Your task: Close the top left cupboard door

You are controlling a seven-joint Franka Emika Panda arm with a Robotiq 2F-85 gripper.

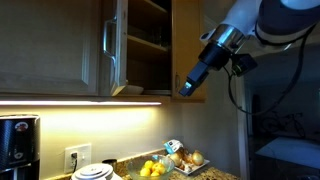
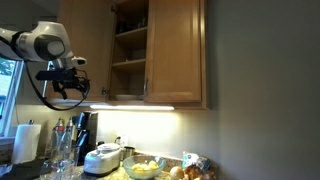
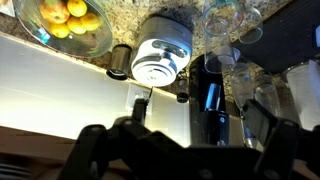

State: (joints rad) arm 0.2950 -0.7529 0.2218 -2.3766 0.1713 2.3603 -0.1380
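Note:
The top left cupboard door (image 1: 113, 45), narrow tan wood with a vertical silver bar handle, stands swung open. It bares the shelves of the cupboard in both exterior views (image 1: 150, 40) (image 2: 130, 45). The wider matching door (image 2: 177, 50) beside the opening is shut. My gripper (image 1: 188, 82) hangs about level with the cupboard's bottom edge, to the side of the open compartment and apart from the door; it also shows in an exterior view (image 2: 68, 88). In the wrist view my gripper (image 3: 185, 150) has its dark fingers spread wide and holds nothing.
A lit strip runs under the cupboards. On the counter below stand a white cooker (image 3: 160, 55), a bowl of yellow fruit (image 3: 65, 20), drinking glasses (image 3: 225, 20), a dark coffee machine (image 1: 15, 145) and a paper towel roll (image 2: 27, 140).

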